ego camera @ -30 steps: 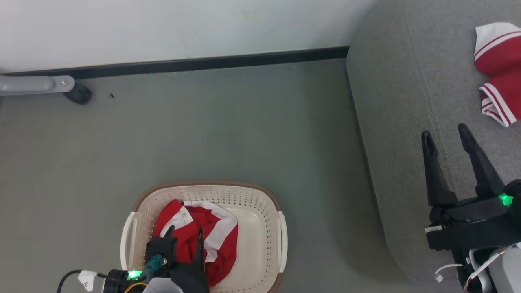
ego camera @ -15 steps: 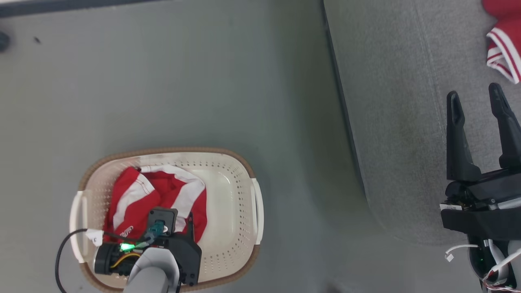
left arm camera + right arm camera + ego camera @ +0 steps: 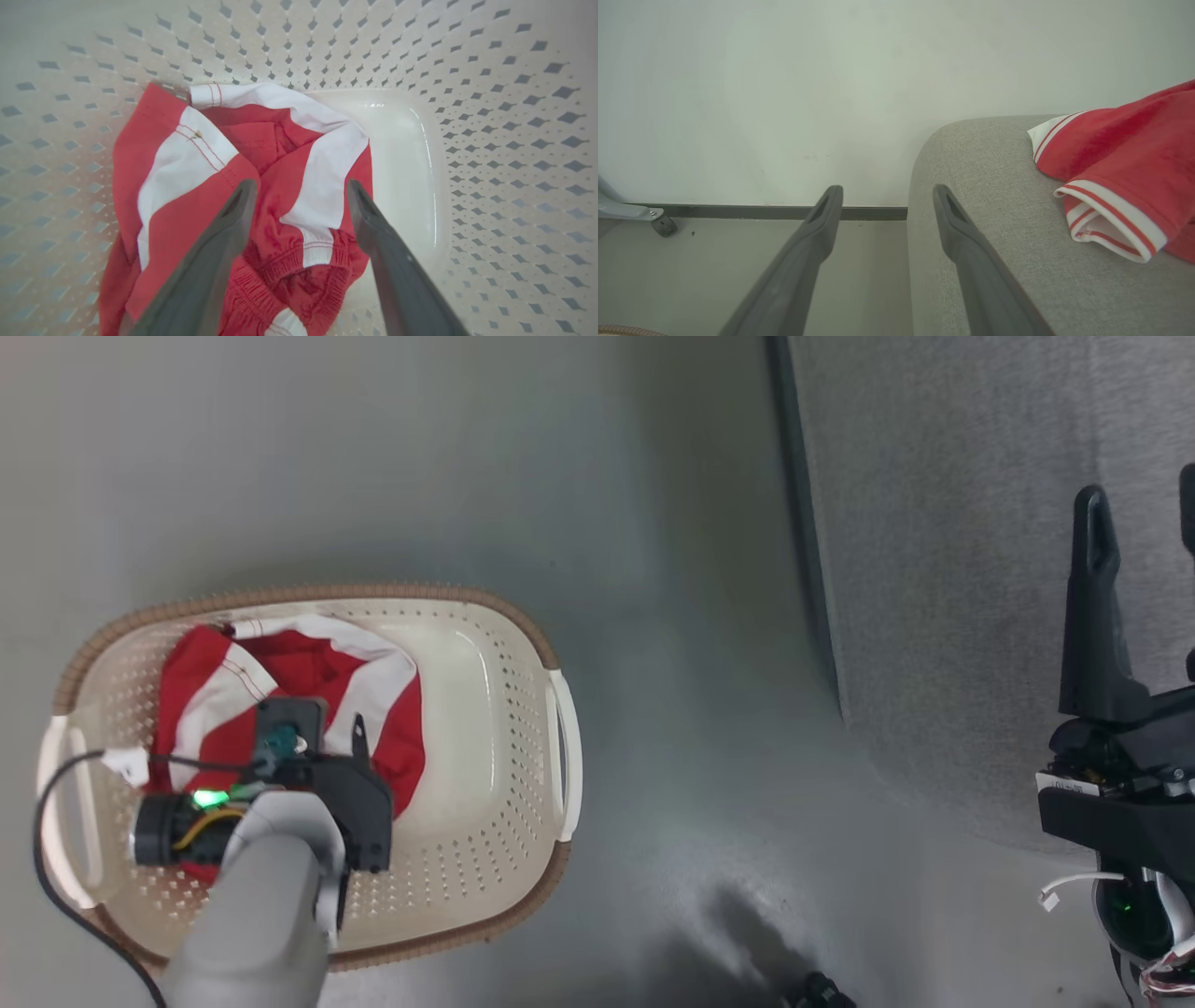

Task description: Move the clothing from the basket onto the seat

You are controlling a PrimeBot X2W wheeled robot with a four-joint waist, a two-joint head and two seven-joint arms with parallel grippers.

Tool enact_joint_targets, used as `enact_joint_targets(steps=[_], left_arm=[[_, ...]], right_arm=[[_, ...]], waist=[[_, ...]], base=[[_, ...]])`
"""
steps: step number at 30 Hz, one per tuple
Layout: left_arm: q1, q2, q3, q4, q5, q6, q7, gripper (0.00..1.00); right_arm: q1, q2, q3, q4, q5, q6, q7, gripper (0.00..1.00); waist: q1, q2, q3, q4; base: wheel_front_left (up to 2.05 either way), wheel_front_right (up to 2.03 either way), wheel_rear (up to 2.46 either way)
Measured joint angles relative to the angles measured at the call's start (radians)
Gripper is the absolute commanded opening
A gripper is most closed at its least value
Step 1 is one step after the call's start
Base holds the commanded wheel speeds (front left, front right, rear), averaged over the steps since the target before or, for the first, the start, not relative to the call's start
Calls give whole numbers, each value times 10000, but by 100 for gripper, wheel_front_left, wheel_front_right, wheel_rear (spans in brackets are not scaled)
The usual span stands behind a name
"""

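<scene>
The cream perforated basket (image 3: 485, 709) with a brown rim stands on the floor at the left. A crumpled red garment (image 3: 289, 672) with white stripes lies in its left half. My left gripper (image 3: 300, 185) hangs inside the basket, open, its two fingers spread just above the garment's (image 3: 289, 154) folds with nothing pinched. At the right edge of the head view my right gripper (image 3: 1141, 509) is open and holds nothing over the grey seat (image 3: 934, 569). A second red garment (image 3: 1125, 163) with white striped cuffs lies on the seat (image 3: 985, 186), right of that gripper (image 3: 887, 189).
Grey floor (image 3: 653, 523) separates the basket from the seat's edge. In the right wrist view a pale wall with a dark baseboard (image 3: 761, 212) stands ahead, and a grey leg ends in a black caster (image 3: 663, 225) at the left. A small dark object (image 3: 817, 989) sits at the floor's bottom edge.
The head camera has tilted down, shifting the whole picture. My left gripper has gone deeper into the basket over the red garment. The right gripper stays open over the seat.
</scene>
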Motion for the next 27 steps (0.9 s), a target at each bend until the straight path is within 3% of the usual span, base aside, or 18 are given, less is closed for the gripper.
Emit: enact_joint_targets(steps=[3, 8, 21, 22, 23, 24, 27], left_arm=[[-491, 134, 167, 96, 169, 0, 27, 100], [-1318, -111, 874, 372, 40, 0, 61, 100], [-2153, -136, 1256, 1701, 238, 0, 259, 100], [-2218, -157, 1294, 1755, 236, 0, 267, 85], [-2265, -167, 1285, 1795, 249, 0, 272, 37], [-2294, -167, 1277, 1841, 286, 2, 291, 0], [-2437, -169, 1283, 2002, 318, 4, 311, 0]], right_arm=[[-158, 17, -63, -167, 13, 0, -13, 100], [-178, 15, -222, -251, 17, -10, -138, 100], [-410, 82, -105, 8, 17, 2, -360, 100], [-412, 82, -105, 21, 17, 2, -366, 100], [-422, 82, -105, 23, 17, 2, -368, 100], [-438, 82, -105, 29, 17, 2, -368, 100], [-593, 82, -100, 59, 17, 6, -408, 100]], waist=[[0, 0, 463, -46], [0, -1, 1202, -81], [-1, -1, 2171, -55], [-1, -2, 2186, -54], [-1, -3, 2200, -52], [-3, -3, 2212, -50], [-3, -3, 2245, -42]], base=[[0, 0, 0], [0, 0, 0], [0, 0, 0], [0, 0, 0], [0, 0, 0], [0, 0, 0], [0, 0, 0]])
